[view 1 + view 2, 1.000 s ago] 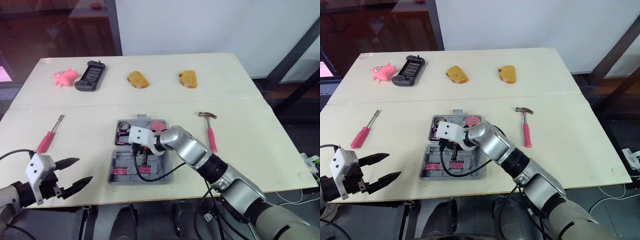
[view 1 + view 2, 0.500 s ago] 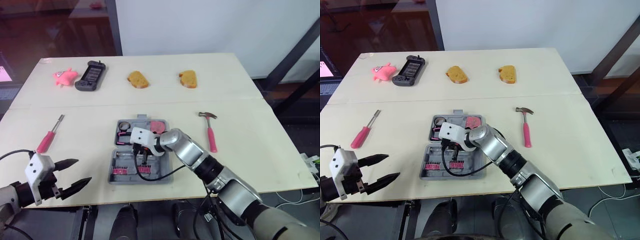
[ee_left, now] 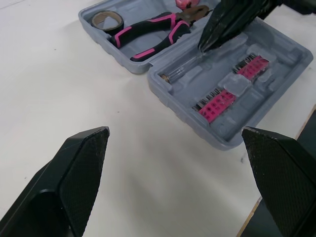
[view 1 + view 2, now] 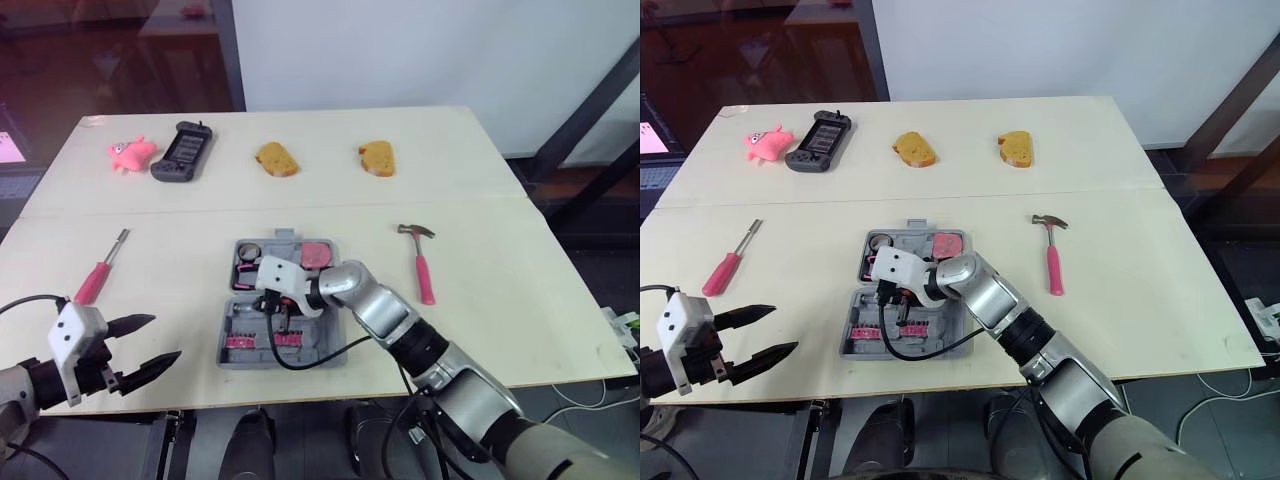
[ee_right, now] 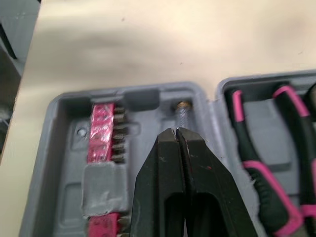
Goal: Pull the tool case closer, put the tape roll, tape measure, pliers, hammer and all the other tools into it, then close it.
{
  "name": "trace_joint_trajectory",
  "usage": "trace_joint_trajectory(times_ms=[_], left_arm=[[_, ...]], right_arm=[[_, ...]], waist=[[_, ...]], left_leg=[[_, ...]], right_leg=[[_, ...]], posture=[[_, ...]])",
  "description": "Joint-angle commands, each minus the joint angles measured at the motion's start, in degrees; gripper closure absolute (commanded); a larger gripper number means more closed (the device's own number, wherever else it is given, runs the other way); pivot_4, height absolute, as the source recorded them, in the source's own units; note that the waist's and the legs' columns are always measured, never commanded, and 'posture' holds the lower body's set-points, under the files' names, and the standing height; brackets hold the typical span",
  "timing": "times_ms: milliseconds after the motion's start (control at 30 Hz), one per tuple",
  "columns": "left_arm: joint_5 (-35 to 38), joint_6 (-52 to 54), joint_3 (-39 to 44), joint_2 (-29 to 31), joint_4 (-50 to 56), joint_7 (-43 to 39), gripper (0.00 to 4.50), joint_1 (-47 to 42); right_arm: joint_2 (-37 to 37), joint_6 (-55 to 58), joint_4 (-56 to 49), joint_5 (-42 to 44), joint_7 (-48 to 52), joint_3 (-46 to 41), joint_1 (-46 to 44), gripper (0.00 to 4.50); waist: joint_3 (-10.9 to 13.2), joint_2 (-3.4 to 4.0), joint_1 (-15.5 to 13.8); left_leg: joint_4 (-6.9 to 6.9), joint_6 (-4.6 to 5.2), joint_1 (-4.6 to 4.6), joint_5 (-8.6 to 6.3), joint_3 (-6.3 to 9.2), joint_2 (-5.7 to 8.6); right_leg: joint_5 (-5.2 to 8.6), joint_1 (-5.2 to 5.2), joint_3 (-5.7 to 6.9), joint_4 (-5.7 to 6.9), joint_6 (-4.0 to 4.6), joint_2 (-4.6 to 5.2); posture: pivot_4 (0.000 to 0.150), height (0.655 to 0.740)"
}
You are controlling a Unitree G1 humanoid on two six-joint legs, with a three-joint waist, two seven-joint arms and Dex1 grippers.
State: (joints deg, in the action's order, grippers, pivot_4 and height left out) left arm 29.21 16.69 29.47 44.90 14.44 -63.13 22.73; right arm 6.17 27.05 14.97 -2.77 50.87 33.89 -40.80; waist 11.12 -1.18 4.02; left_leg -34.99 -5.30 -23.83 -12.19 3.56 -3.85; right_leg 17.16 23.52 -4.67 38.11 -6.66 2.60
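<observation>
Resting in the near middle of the counter, the open grey plastic tool case (image 4: pixel 228 355) already holds the pink-and-black pliers (image 3: pixel 148 37), the dark tape roll (image 3: pixel 107 19) and the pink tape measure (image 4: pixel 315 254) in its far half. The right gripper (image 5: pixel 177 132) stands over the near half. Its fingers (image 5: pixel 163 168) are clenched together with nothing between them, and their tips are at the thin metal rod (image 5: pixel 181 114) in its slot.

I think the main danger is here. If the closed tips press down or sideways, the light case can slide or tip, and the rod can jump out of its groove. A rod that sits high would then stop the case from shutting.

The pink-handled hammer (image 4: pixel 424 270) lies on the right and the pink-handled screwdriver (image 4: pixel 95 278) on the left, both well apart from the case. Closing now would leave them out.

The left gripper (image 4: pixel 167 338) hovers released at the near left, so nothing steadies the case.
</observation>
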Motion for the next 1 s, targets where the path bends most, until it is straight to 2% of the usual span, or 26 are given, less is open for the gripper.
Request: trace_joint_trajectory(times_ms=[33, 300, 533, 767, 1000], left_arm=[[-0.1, -0.8, 0.7, 0.7, 0.1, -0.3, 0.0, 0.1], [-0.2, -1.0, 1.0, 0.5, 0.6, -0.3, 0.0, 0.7], [-0.3, -1.2, 0.6, 0.5, 0.2, -0.4, 0.0, 0.3], [-1.4, -2.0, -1.4, 1.4, -3.0, -1.1, 0.0, -3.6], [-1.0, -2.5, -2.2, 2.5, -6.5, -2.5, 0.0, -8.2]], right_arm=[[-0.5, -2.0, 1.2, -0.9, -0.9, -0.6, -0.2, 4.43], [-0.5, -6.8, 10.6, -2.7, -2.1, -1.4, -0.6, 4.43], [-0.6, -9.3, 14.0, -3.1, -1.1, -1.3, -0.3, 4.43], [-0.8, -11.0, 10.3, -0.3, 0.1, -5.0, 0.5, 4.43], [3.2, -18.2, -2.2, 1.7, -2.8, -12.4, 1.4, 4.43]], waist=[[0.0, 0.0, 0.0], [0.0, -0.01, 0.0], [0.0, 0.0, 0.0], [0.0, 0.0, 0.0], [0.0, 0.0, -0.1]], left_leg=[[0.0, 0.0, 0.0, 0.0, 0.0, 0.0], [0.01, 0.0, 0.1, 0.0, 0.0, 0.0], [0.04, 0.0, 0.31, 0.0, -0.01, 0.0], [0.04, 0.0, 0.32, 0.0, 0.0, 0.0], [0.05, 0.0, 0.29, 0.0, -0.01, 0.0]], right_leg=[[0.0, 0.0, 0.0, 0.0, 0.0, 0.0], [0.0, -0.09, 0.0, 0.0, 0.0, 0.0], [0.02, -0.28, -0.01, -0.01, 0.02, 0.0], [0.01, -0.31, 0.0, -0.01, 0.01, 0.0], [0.0, -0.27, -0.01, 0.01, -0.02, 0.0]], posture=[[0.15, 0.74], [0.15, 0.74], [0.15, 0.74], [0.15, 0.74], [0.15, 0.74]])
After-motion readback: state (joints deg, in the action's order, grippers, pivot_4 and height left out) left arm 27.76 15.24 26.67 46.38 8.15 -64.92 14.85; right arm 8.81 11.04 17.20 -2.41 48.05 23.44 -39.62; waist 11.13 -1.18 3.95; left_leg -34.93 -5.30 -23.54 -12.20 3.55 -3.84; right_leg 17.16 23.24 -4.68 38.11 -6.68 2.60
